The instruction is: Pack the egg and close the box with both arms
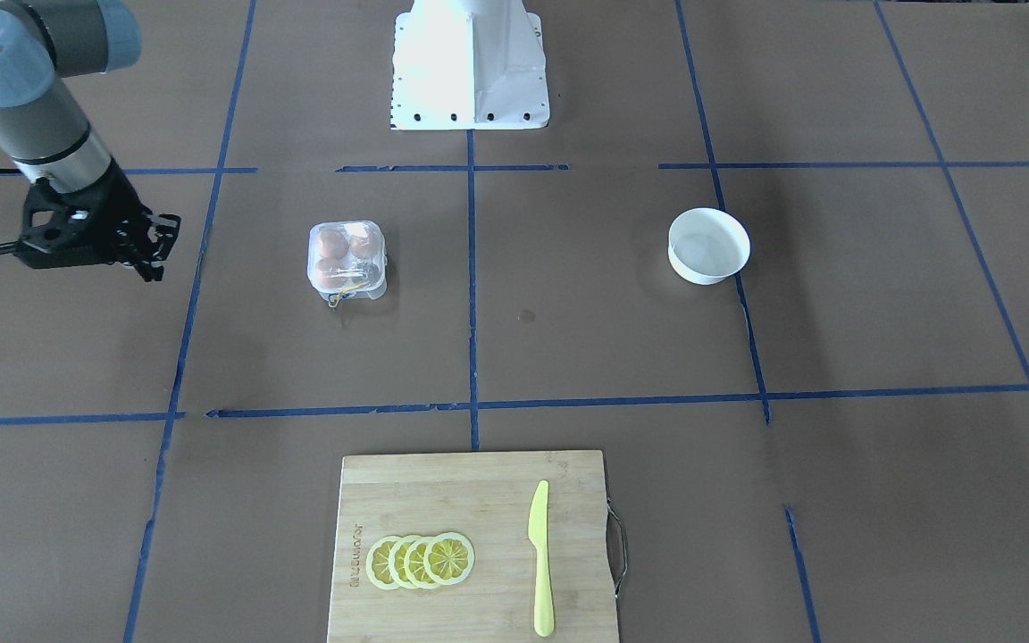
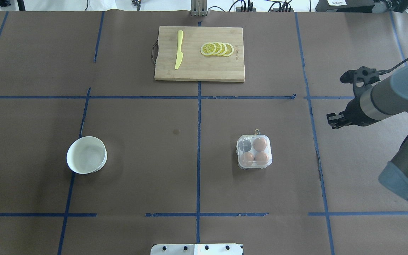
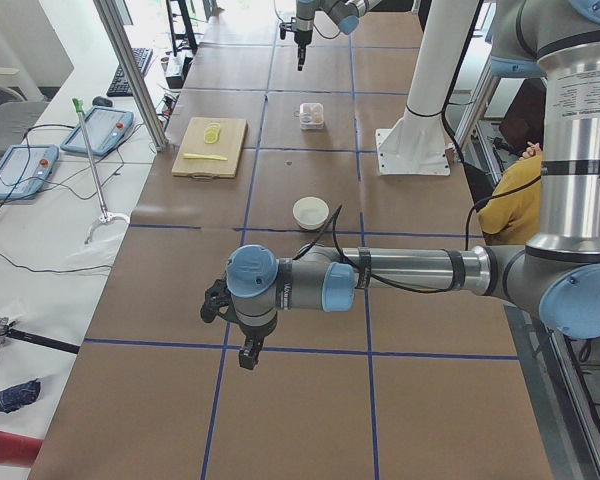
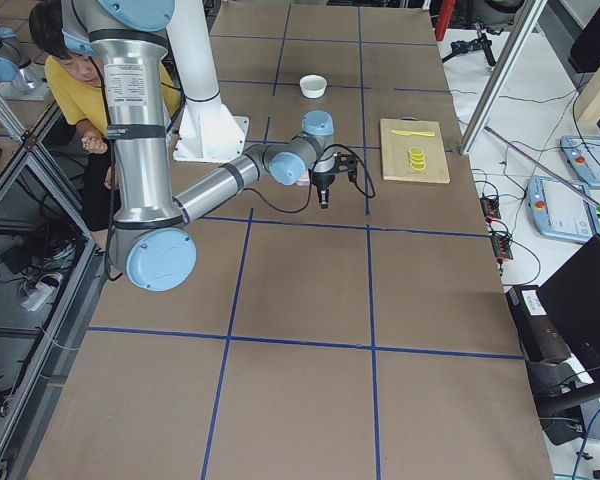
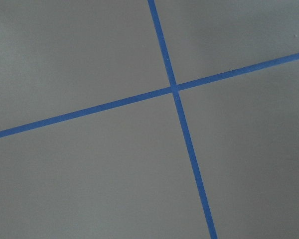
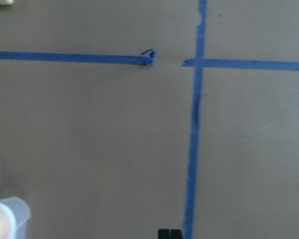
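The clear box [image 2: 254,151] stands right of the table's middle with its lid down. Three brown eggs [image 2: 260,144] that look alike lie in its cells, and one cell looks dark. The box also shows in the front view [image 1: 347,259], with a thin yellow band at its near edge. My right gripper [image 2: 332,120] hovers well to the box's right, apart from it. Its fingertips [image 6: 169,233] are together and hold nothing. The box's corner [image 6: 5,219] shows at the lower left of the right wrist view. My left gripper [image 3: 248,355] shows only in the left side view, far from the box. I cannot tell whether it is open.
An empty white bowl [image 2: 86,155] sits on the table's left half. A wooden cutting board [image 2: 190,71] at the far edge carries lemon slices [image 2: 217,49] and a yellow knife [image 2: 179,49]. The white pedestal [image 1: 470,62] stands at the near edge. A person in yellow [image 4: 65,60] sits behind the robot.
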Action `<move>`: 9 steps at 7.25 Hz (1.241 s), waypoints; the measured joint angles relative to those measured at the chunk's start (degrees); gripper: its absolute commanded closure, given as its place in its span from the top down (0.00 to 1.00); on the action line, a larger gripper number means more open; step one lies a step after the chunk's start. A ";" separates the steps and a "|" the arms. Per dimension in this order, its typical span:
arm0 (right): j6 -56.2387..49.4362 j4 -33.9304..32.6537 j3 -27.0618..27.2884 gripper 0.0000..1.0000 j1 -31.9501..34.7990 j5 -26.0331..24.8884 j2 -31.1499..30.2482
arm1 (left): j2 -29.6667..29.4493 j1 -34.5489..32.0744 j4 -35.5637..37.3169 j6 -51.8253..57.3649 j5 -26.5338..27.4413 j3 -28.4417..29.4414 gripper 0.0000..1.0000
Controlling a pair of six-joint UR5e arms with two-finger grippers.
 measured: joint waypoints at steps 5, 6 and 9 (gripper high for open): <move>-38.78 -4.38 -8.23 1.00 26.64 9.74 -9.32 | -0.19 0.14 0.17 0.06 0.09 0.28 1.00; -45.05 -6.97 -10.09 1.00 31.63 10.56 -10.37 | -0.01 0.13 0.16 0.10 0.08 0.05 1.00; -50.23 -9.03 -12.00 1.00 39.43 10.95 -16.66 | 0.35 0.05 -0.50 0.24 -0.23 -0.57 1.00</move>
